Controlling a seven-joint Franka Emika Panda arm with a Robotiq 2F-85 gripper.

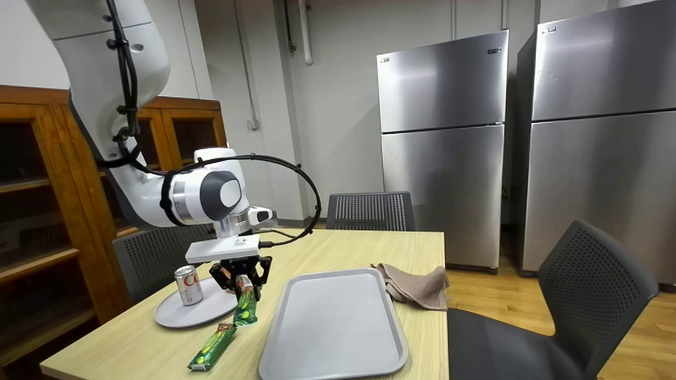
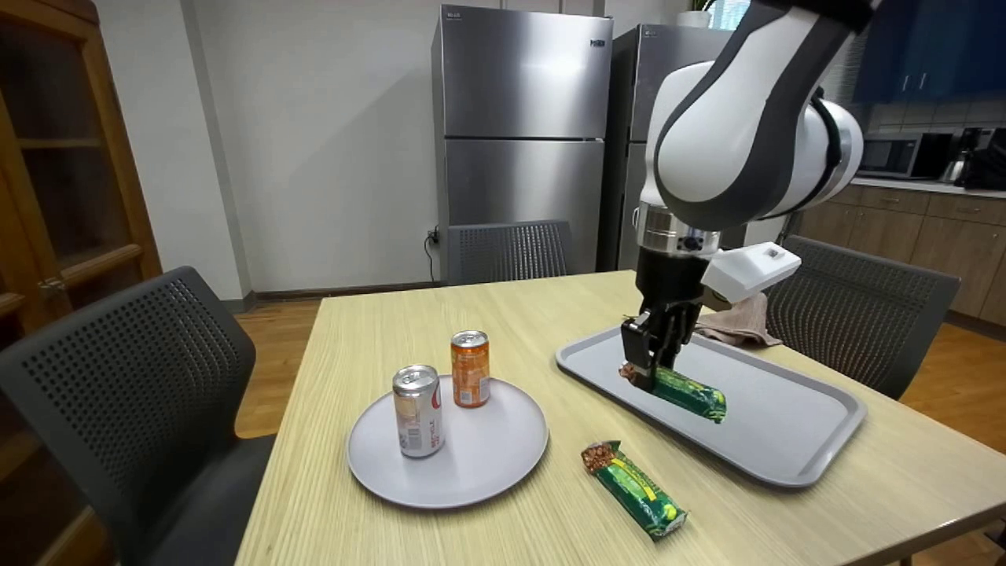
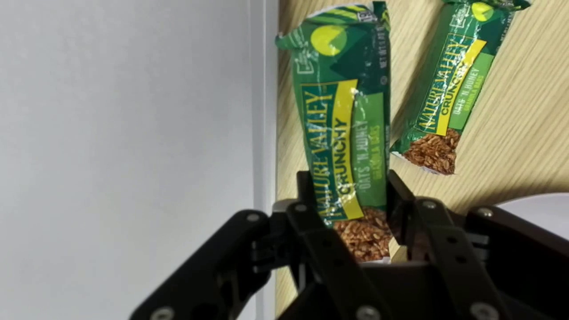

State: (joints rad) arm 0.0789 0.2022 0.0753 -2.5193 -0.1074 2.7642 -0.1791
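Reading "Crunchy" on the granola bar (image 3: 344, 111), upper centre of the wrist view, we get lettering illegible in both exterior views. The part-closed gripper (image 3: 349, 186) clamps the bar. Left of centre in an exterior view, a plate (image 2: 487, 452) holds a silver can (image 2: 419, 413) and an orange can (image 2: 471, 369); the wrist view catches only part of the plate.

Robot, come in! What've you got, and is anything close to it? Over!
Gripper shut on green bar. Held up off the table. Close by: tray to one side, second bar to the other.
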